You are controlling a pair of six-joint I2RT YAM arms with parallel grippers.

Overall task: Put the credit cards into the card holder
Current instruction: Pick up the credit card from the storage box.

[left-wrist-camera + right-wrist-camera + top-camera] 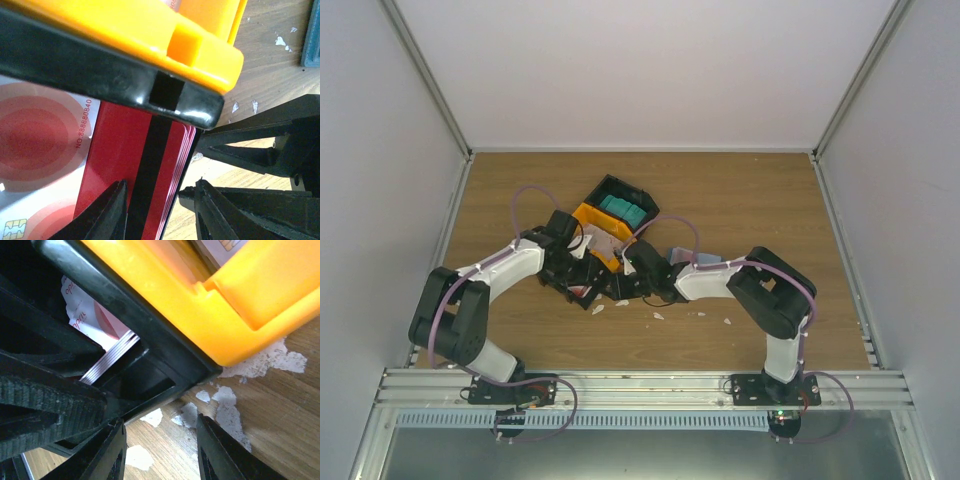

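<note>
Wooden tabletop (pixel 740 190), left claw (pixel 161 190) parted over a stack of red black-striped credit cards (pixel 115 150), gripping nothing (wrist cam only). Overhead adds teal cards (pixel 623 210) in the black plastic bin (pixel 588 215), slate-blue flat card holder (pixel 708 259) near the empty, parted right claw (pixel 160 425).

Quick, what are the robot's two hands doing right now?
Left gripper: open, over the red cards.
Right gripper: open, holding nothing.

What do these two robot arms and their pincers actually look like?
The left arm and right arm match: white tubular links between chunky black joints, with a thin purple cable looping along each. The left gripper and right gripper are black, each with two tapering, wedge-shaped fingers.
</note>
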